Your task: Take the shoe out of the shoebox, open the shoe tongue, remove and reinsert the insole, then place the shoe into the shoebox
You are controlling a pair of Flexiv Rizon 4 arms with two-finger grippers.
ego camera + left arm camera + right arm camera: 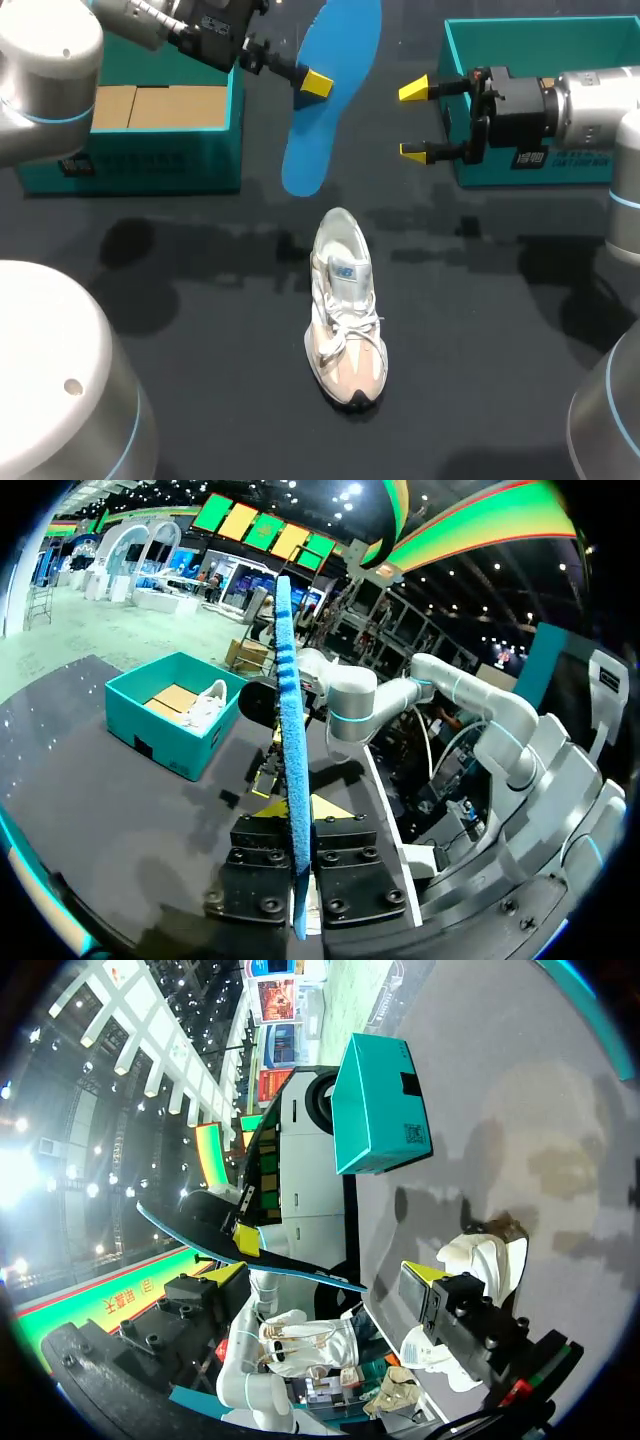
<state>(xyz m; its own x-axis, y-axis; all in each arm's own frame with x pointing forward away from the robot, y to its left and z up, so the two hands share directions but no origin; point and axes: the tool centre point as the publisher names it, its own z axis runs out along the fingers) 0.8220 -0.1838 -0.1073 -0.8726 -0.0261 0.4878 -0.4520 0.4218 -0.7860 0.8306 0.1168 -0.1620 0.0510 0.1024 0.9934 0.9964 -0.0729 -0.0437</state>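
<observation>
From above, the left gripper (312, 82) pinches the blue insole (335, 90) in the air beyond the shoe (345, 310), which lies on the table (200, 330) before the left box (140, 165) and right box (510, 40). The left wrist shows the insole edge-on between pressed fingers. It looks light and floppy, so it is best held near its middle. The right wrist shows the right gripper (325, 1290) spread wide just beside the insole, with nothing in the way.

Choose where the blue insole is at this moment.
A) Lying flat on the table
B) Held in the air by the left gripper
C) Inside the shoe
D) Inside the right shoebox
B: the left gripper is shut on the blue insole and holds it above the table, while the shoe stands on the table below and the right gripper is open beside the insole.
</observation>
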